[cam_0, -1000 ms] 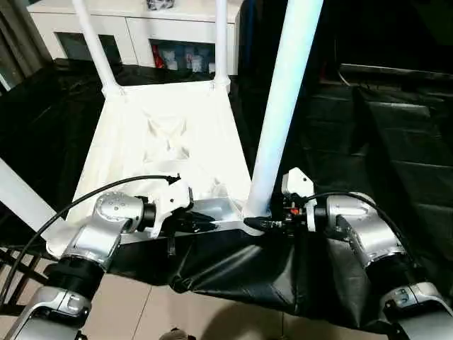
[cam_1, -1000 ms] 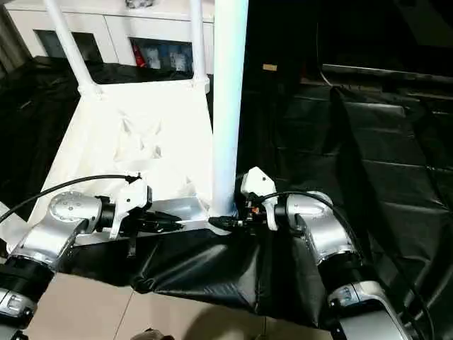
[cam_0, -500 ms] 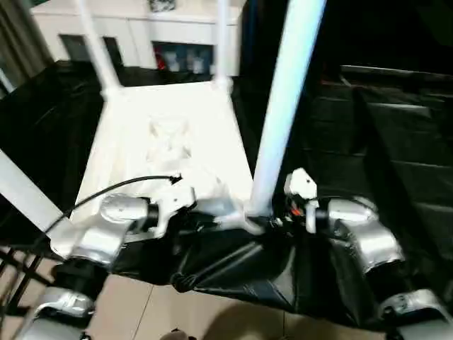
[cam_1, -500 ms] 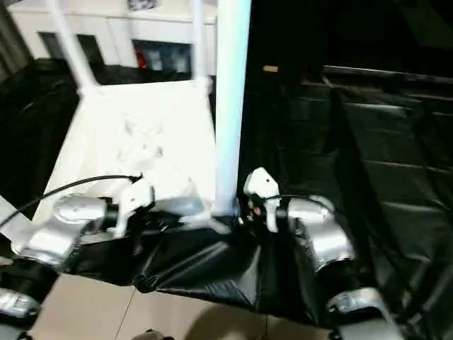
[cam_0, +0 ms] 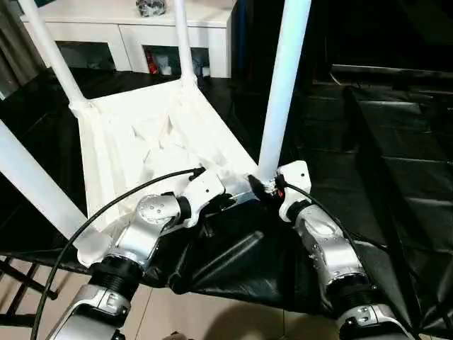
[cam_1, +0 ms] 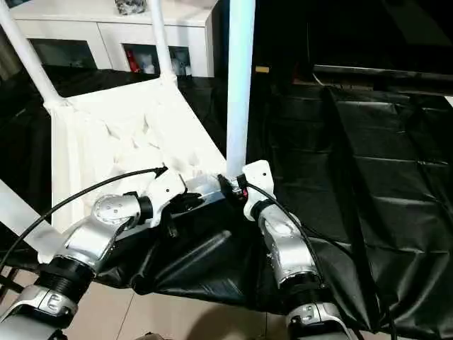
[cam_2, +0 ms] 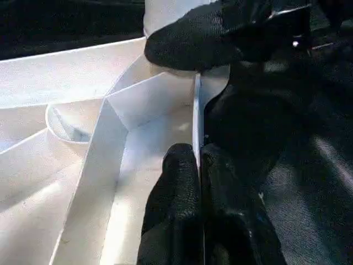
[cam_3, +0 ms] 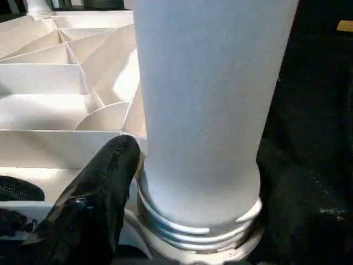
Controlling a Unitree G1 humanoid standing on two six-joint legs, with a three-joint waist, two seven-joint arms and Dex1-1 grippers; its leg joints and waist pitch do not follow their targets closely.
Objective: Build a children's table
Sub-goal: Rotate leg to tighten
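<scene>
Centrally, a white plastic tabletop [cam_0: 148, 156] lies upside down, ribbed underside up, on a table draped in black cloth [cam_0: 382, 156], with four white tube legs standing in its corner sockets, and a white cabinet [cam_0: 134, 28] stands beyond the far edge. At the near right corner, the right gripper [cam_3: 165, 182] stands spread around the base of the nearest leg [cam_0: 282, 92], one black finger [cam_3: 94, 187] beside its threaded collar. Just beside it, the left gripper [cam_2: 199, 182] is clenched on the tabletop's thin near rim.
</scene>
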